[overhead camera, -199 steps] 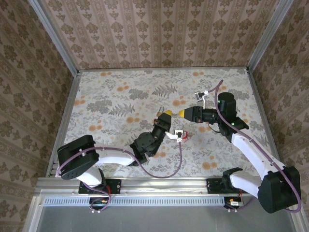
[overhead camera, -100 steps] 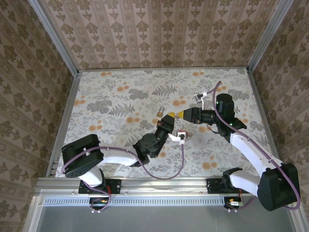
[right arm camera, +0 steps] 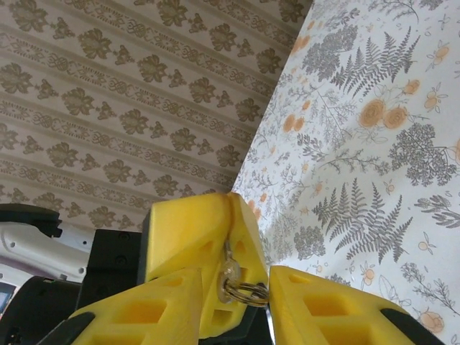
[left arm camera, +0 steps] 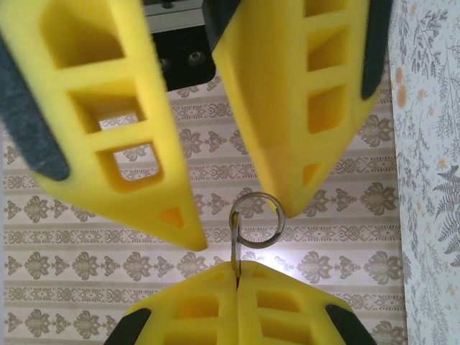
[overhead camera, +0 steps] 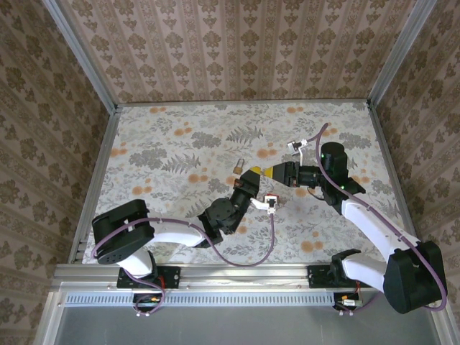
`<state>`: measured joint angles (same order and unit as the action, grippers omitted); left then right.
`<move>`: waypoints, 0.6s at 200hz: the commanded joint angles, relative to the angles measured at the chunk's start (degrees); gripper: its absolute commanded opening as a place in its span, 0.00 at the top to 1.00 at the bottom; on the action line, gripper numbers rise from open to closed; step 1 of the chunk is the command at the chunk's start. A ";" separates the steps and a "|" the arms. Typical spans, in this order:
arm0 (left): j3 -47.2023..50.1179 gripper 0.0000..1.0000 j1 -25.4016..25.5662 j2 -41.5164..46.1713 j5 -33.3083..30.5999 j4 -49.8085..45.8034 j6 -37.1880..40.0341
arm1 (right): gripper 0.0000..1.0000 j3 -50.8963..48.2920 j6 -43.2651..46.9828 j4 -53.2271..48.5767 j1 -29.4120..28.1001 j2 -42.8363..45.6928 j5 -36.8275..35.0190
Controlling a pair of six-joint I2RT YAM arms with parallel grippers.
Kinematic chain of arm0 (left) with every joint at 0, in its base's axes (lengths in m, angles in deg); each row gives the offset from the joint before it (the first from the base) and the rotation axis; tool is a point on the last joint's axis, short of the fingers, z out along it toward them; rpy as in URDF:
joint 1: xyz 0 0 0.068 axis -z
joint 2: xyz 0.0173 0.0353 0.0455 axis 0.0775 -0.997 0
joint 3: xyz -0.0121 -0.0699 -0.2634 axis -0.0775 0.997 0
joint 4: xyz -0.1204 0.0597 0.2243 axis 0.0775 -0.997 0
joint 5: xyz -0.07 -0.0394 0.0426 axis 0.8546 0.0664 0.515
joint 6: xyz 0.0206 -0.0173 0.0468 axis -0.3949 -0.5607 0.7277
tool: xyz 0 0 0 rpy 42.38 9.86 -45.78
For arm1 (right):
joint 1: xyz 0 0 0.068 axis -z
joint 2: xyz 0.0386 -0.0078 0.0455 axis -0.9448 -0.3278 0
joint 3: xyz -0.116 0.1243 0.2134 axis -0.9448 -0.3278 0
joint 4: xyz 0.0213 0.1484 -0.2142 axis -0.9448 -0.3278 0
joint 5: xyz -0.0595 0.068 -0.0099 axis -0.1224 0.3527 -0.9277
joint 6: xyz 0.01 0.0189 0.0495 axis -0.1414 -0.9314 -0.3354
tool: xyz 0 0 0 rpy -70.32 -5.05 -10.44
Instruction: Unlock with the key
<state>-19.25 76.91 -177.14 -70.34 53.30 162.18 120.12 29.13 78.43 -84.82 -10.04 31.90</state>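
Right pincer [overhead camera: 267, 171] has advanced to left pincer [overhead camera: 252, 175], which clamps the key [left arm camera: 235, 244]; right jaws stand apart astride it. Handover step: close right.

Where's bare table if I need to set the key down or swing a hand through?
Bare table: the left stretch between the side rail and the padlock, and the far strip along the back wall. Crowded: mid-table, where the left hand, pinching the key, meets the right hand beside the padlock.
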 commanded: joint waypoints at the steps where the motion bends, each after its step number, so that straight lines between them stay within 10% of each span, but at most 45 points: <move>1: -1.72 1.00 0.66 -0.82 -0.41 2.39 -0.28 | 0.70 -0.42 -2.05 3.56 -0.37 0.51 1.37; 120: -2.77 1.00 0.74 -2.23 -0.50 2.30 0.27 | 0.82 -0.85 -5.39 6.95 -1.23 0.55 1.31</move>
<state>-20.32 76.91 -178.22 -70.66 54.50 162.18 119.86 24.76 82.83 -85.43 -10.26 31.85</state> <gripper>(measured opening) 0.065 0.187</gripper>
